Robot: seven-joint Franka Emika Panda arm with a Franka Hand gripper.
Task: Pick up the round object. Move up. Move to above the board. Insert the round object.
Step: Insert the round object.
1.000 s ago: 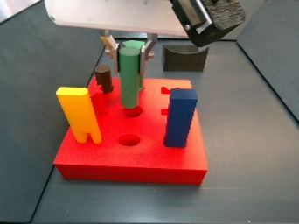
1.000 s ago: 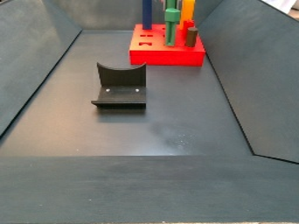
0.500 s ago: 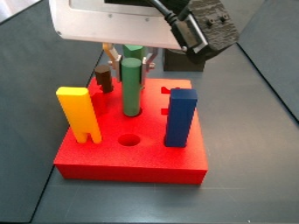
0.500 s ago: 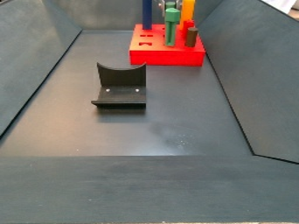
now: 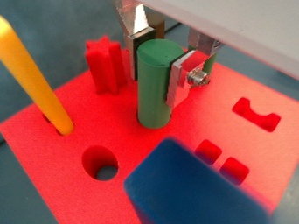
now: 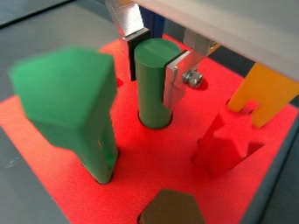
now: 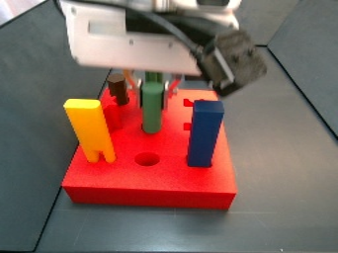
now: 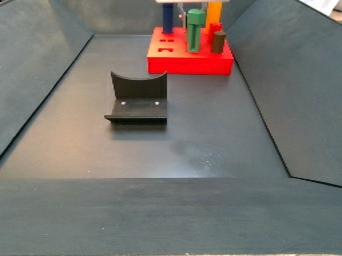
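The round object (image 5: 156, 87), a slim dark green cylinder, stands upright with its lower end in a hole of the red board (image 5: 47, 131). It also shows in the wrist view (image 6: 155, 92) and the side view (image 7: 152, 109). My gripper (image 5: 160, 66) is directly over the board and shut on the peg's upper part, with a silver finger pressed against each side. It shows the same way in the wrist view (image 6: 155, 66) and, under its white body, in the side view (image 7: 148, 81). The board also shows far back in a side view (image 8: 187, 63).
On the board stand a yellow peg (image 7: 89, 128), a blue peg (image 7: 205, 131), a red star peg (image 5: 105, 66), a green triangular-topped peg (image 6: 70, 105) and a short brown peg (image 7: 119, 91). A round hole (image 7: 145, 157) is open near the front. The fixture (image 8: 136, 97) stands mid-floor.
My gripper has come down with the round object. The peg's lower end has sunk further into the board's hole.
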